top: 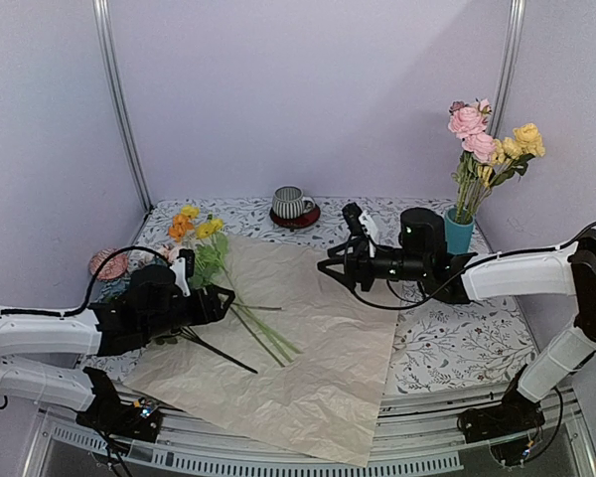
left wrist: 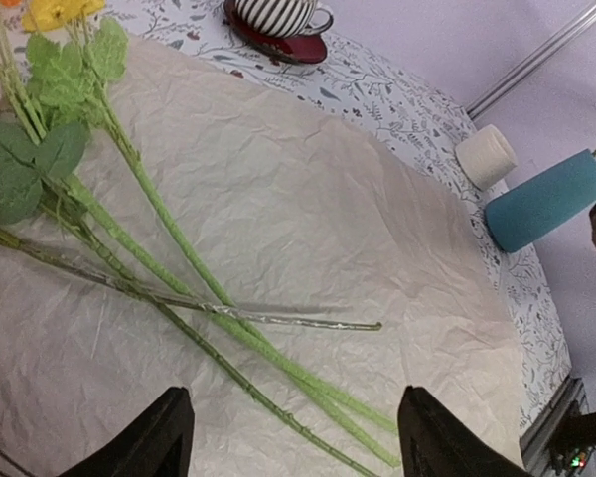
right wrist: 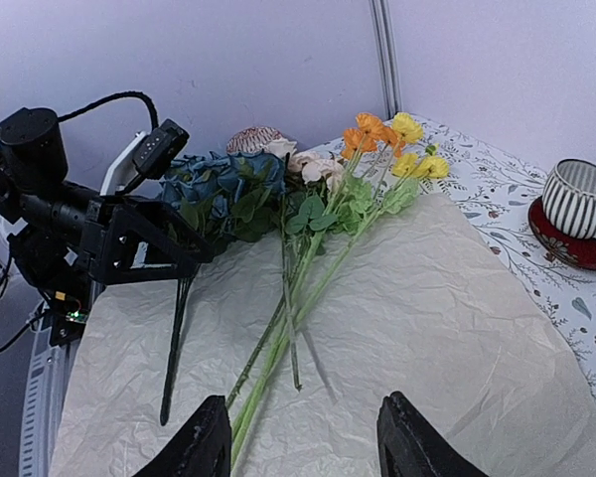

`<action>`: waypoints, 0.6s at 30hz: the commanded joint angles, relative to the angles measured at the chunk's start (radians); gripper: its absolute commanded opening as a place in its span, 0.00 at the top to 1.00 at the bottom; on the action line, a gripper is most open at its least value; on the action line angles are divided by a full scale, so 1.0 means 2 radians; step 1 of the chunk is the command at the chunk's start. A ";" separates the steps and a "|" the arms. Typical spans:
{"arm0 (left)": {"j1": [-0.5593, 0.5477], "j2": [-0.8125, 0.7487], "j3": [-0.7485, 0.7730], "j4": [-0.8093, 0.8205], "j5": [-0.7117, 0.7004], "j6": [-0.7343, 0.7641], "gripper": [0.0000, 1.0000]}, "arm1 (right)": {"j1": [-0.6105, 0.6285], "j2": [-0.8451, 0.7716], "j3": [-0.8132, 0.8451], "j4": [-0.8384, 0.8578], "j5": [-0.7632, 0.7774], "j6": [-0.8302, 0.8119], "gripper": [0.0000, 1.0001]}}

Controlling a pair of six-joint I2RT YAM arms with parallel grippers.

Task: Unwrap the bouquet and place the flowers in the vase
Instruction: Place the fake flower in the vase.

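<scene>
Left jaws and right jaws are seen wide, empty. If the crossed stems (left wrist: 223, 310) are gripped together, one may be dropped before the vase (top: 458, 231) is reached.

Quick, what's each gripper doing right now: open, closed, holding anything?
Left gripper: open, fingers wide apart, holding nothing.
Right gripper: open, holding nothing.

In the left wrist view, the frame's upper left edge cut off the blooms of the flowers (left wrist: 65, 79). In the top view, the right arm (top: 427, 253) hid from you the base of the vase (top: 460, 233).
</scene>
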State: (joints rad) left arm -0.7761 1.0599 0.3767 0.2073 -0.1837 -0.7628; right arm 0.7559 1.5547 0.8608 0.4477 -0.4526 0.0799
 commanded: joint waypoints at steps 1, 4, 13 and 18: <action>0.012 0.031 0.011 -0.015 0.009 -0.060 0.29 | 0.008 0.015 -0.037 0.092 0.028 -0.013 0.48; 0.019 0.064 0.036 -0.042 -0.011 -0.110 0.33 | 0.021 0.029 -0.063 0.135 0.054 -0.016 0.48; 0.055 0.159 0.105 -0.091 -0.010 -0.242 0.44 | 0.061 0.081 -0.058 0.154 0.096 -0.051 0.49; 0.073 0.198 0.128 -0.099 -0.003 -0.247 0.51 | 0.073 0.092 -0.052 0.151 0.109 -0.066 0.49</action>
State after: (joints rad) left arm -0.6636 1.4124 0.5953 0.0425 -0.1989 -1.2125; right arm 0.8841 1.7176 0.7280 0.7105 -0.2775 -0.0097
